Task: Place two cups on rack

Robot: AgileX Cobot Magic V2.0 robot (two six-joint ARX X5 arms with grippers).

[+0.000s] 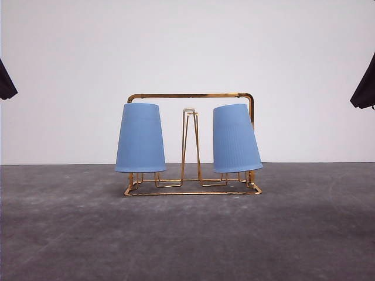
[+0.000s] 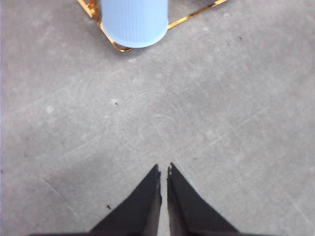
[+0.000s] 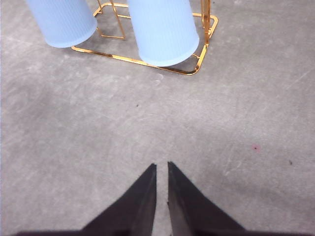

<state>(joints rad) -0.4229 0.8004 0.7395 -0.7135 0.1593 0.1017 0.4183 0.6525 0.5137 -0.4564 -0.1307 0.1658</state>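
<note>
The front view takes in the whole gold wire rack (image 1: pixel 192 144) standing on the grey worktop (image 1: pixel 187 234), with both light blue cups hung upside down on it, mouths down and closed bottoms up. The left cup (image 1: pixel 140 139) has its long axis close to vertical; the right cup (image 1: pixel 235 139) leans, its top tipped toward the rack's middle and its mouth swung outward. Between them stands a bare peg (image 1: pixel 189 140) with a pale tip, reaching almost to the frame's top bar.

The left wrist view shows the left end effector (image 2: pixel 163 173) over bare worktop, fingertips nearly pressed together with just a thin slit between them (nothing pinched), well apart from one cup's rim and a corner of the rack base.

The right wrist view shows the right end effector (image 3: pixel 162 169), likewise nearly closed and empty, with both cups and the base's right end beyond it.
</note>
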